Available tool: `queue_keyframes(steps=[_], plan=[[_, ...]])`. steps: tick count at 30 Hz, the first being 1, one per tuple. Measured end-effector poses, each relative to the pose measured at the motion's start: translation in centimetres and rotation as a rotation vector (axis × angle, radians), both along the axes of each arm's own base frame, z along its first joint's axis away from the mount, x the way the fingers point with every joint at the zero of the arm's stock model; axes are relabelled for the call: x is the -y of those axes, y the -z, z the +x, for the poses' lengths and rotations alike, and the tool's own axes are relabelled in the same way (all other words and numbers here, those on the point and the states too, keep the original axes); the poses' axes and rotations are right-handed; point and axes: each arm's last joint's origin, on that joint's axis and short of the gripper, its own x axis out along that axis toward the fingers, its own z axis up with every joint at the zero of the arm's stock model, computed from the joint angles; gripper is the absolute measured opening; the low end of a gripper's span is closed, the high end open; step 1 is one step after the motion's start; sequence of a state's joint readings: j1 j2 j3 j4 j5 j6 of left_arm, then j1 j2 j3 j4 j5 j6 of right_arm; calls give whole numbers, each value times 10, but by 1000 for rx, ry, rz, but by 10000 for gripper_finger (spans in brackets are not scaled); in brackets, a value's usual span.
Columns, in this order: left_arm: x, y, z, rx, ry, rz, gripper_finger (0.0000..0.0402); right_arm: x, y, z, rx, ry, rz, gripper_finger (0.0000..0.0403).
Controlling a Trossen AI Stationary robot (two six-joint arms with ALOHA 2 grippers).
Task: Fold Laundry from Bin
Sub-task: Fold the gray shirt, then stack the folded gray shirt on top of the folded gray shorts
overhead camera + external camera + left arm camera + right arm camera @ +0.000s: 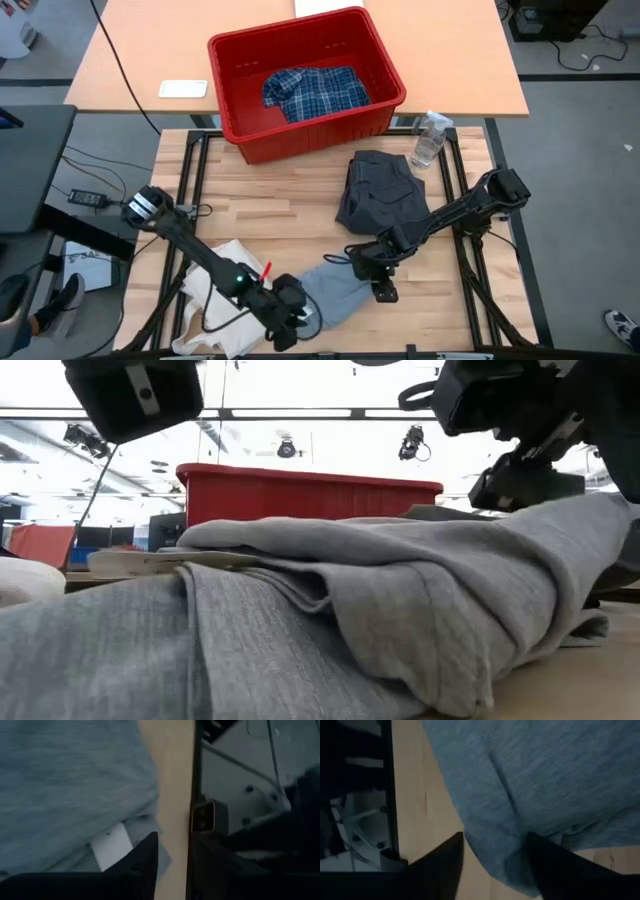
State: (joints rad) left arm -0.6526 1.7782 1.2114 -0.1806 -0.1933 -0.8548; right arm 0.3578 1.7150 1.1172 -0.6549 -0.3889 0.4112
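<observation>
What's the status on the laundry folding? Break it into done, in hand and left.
Done: a dark grey garment lies folded on the table, outside the bin. In hand: the light grey piece lies at the near edge, with the left gripper and the right gripper at its two ends; the right's fingers are spread around the cloth. Left: the plaid shirt is still in the bin.

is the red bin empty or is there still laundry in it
Not empty: a blue-and-white plaid shirt lies crumpled on the floor of the red bin.
</observation>
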Motion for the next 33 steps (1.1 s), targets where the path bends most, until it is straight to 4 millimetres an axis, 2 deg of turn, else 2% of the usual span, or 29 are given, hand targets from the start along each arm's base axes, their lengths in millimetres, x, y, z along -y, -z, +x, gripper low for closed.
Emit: queue_keyframes(steps=[5,10,16,19,23,26,33], plan=[[-21,-6,4,-36,-217,-39,156,5,0,1,-94,171,21,298],[-39,4,2,-205,-461,-134,203,10,0,-8,-282,348,22,319],[-50,12,14,-171,-452,-182,252,12,-13,-11,-254,346,73,314],[-60,26,22,-162,-446,-175,265,20,-26,-12,-203,364,100,313],[-78,54,30,-221,-465,-226,274,31,-46,-18,-113,409,75,313],[-86,60,36,-214,-481,-277,276,37,-55,-23,-51,450,8,313],[-84,81,45,-204,-437,-256,275,38,-58,-22,-19,471,-6,312]])
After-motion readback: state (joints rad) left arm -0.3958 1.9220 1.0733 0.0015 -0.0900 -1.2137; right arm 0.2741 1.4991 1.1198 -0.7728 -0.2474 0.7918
